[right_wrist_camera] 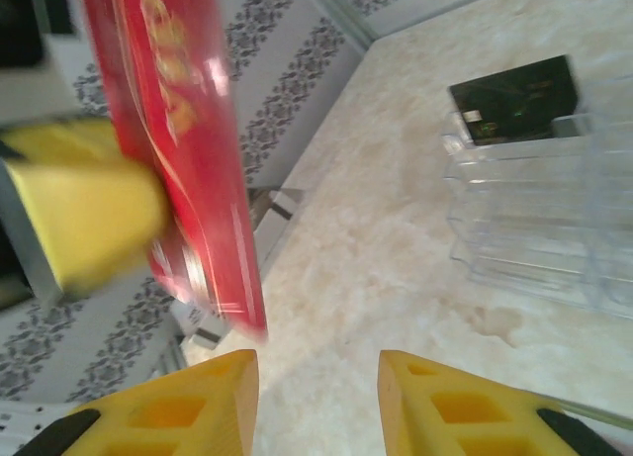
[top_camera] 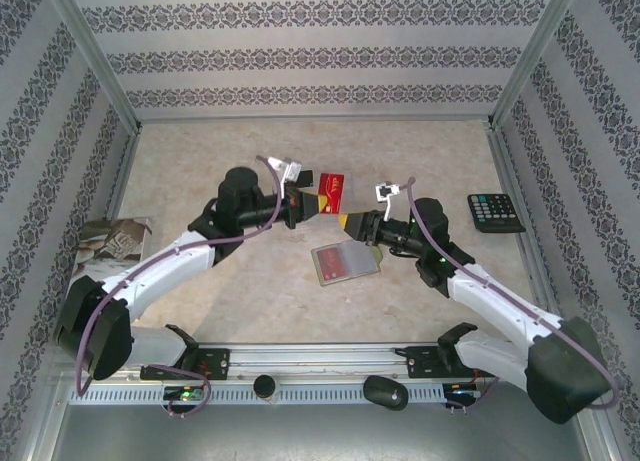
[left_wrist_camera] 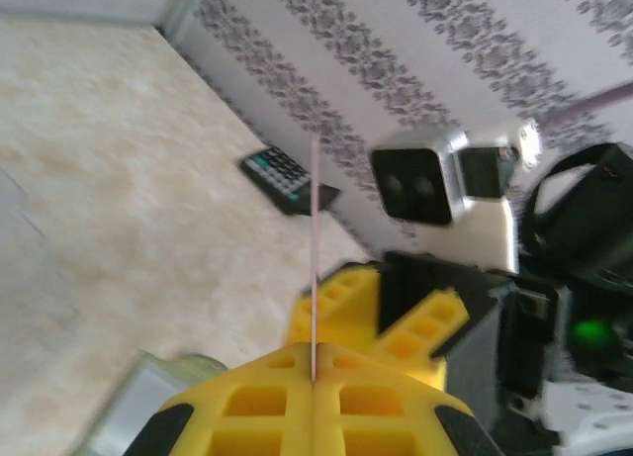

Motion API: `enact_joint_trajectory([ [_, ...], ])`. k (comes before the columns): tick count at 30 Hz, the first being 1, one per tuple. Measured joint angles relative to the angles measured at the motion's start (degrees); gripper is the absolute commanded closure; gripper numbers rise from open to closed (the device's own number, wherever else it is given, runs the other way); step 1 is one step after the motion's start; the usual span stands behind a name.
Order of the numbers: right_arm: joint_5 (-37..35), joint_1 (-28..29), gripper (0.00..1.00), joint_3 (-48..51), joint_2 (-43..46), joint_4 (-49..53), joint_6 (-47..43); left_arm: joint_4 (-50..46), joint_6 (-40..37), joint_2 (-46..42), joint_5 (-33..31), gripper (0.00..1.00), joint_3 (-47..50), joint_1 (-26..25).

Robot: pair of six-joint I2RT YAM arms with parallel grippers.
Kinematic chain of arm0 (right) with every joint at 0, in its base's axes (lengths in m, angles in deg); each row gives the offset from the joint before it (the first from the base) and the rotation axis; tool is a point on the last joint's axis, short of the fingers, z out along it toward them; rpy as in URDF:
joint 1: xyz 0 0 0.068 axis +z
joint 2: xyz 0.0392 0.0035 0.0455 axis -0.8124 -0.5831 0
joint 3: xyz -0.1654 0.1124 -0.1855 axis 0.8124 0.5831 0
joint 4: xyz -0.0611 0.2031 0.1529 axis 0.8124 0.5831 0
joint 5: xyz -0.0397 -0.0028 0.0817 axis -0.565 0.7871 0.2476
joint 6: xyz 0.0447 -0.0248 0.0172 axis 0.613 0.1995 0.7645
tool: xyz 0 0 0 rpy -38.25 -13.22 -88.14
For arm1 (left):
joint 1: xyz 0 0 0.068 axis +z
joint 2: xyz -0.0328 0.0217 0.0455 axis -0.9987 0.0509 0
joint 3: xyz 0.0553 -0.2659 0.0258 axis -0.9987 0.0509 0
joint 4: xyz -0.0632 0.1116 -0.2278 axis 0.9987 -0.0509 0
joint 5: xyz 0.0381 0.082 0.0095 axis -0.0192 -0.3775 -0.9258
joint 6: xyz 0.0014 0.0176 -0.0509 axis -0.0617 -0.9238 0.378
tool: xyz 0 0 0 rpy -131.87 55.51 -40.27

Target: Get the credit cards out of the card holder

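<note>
Bright, even light casts only faint shadows on the table in the top view, while both wrist views smear with blur: the glare-streaked red card above the right fingers, the calculator beyond the left fingers.

Setting: enclosed robot test cell, laboratory type. Evidence: walls papered in grey damask stripes and framed by bare aluminium posts; a marble-look tabletop; a left arm and right arm, white and black, bolted to a metal rail at the near edge. Loose props: calculator, printed booklet.
</note>
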Motion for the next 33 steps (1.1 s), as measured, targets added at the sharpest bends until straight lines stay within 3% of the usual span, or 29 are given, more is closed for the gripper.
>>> enact_joint_trajectory([
  [7, -4.0, -1.0, 0.67, 1.3, 4.3, 5.9, -3.0, -22.4, -27.6, 6.1, -10.9, 1.0, -17.5, -0.2],
  [15, -6.0, -4.2, 0.7, 5.1, 6.5, 9.9, -3.3, -47.8, -54.1, 27.0, -17.5, 1.0, -44.2, -0.2],
  [22, -7.0, -8.3, 0.69, 8.0, 10.1, 12.3, -2.3, -61.2, -64.8, 39.8, -21.0, 1.0, -59.6, -0.3],
  [33, -6.9, -10.9, 0.69, 9.1, 10.0, 14.0, -2.1, -72.0, -72.6, 50.6, -25.7, 1.0, -75.8, -1.2],
])
